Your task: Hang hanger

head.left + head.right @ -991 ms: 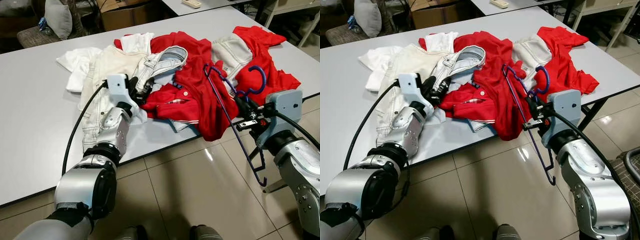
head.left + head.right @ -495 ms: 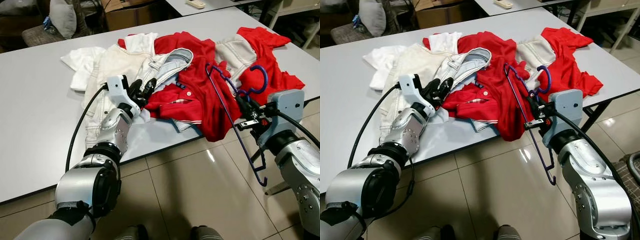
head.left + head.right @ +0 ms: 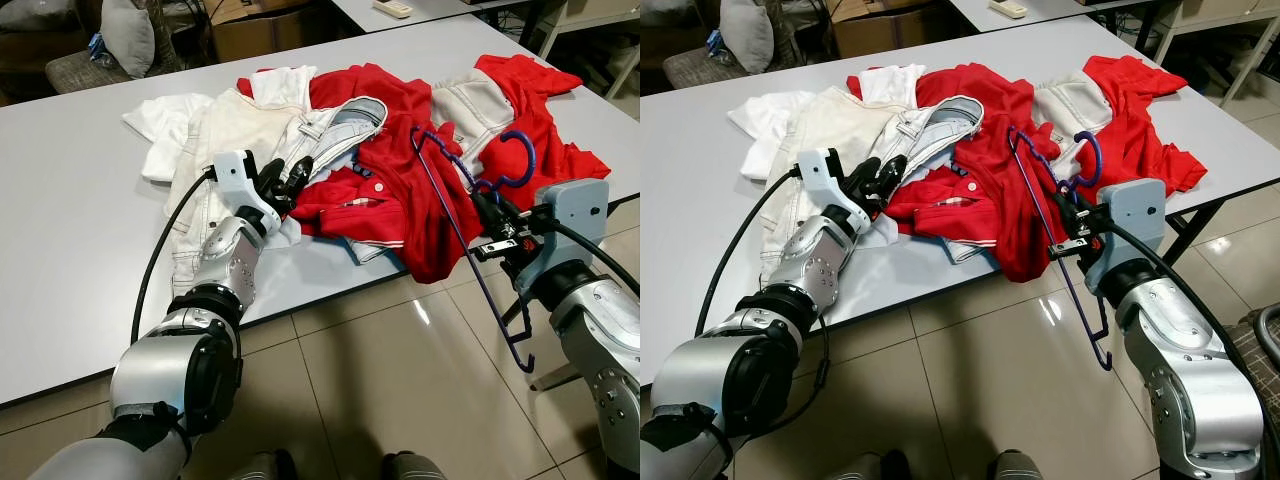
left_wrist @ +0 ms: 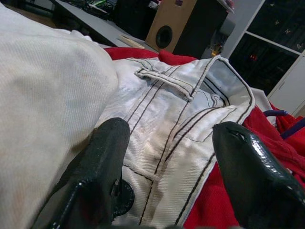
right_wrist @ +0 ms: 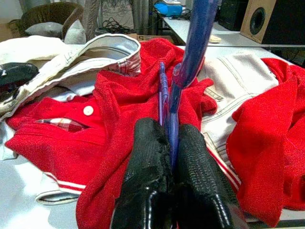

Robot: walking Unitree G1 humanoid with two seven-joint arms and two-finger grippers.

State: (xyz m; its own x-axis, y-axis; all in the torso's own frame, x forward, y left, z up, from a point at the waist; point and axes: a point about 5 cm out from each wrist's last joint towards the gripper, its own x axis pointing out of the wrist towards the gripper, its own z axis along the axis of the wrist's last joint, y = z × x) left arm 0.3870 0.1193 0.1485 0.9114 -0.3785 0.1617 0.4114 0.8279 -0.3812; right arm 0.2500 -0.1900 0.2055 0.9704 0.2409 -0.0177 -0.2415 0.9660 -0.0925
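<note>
A purple hanger (image 3: 462, 240) is held at its neck by my right gripper (image 3: 490, 214), which is shut on it just off the table's front edge; its hook (image 3: 518, 160) curls above red cloth and its frame slopes down toward the floor. In the right wrist view the two fingers (image 5: 148, 181) pinch the purple hanger (image 5: 188, 57). My left gripper (image 3: 282, 182) stands open over the pile, with its fingers (image 4: 102, 152) on either side of a fold of white denim jeans (image 4: 176, 129) next to a red polo shirt (image 3: 375, 205).
A grey table (image 3: 70, 210) carries a heap of red and white clothes (image 3: 240, 120). Tiled floor (image 3: 400, 390) lies in front. A chair with a cushion (image 3: 125, 35) and a cardboard box (image 3: 250, 25) stand behind the table.
My left gripper has turned slightly in place and its fingers have spread. The right gripper and hanger have stayed put. The camera has moved a little.
</note>
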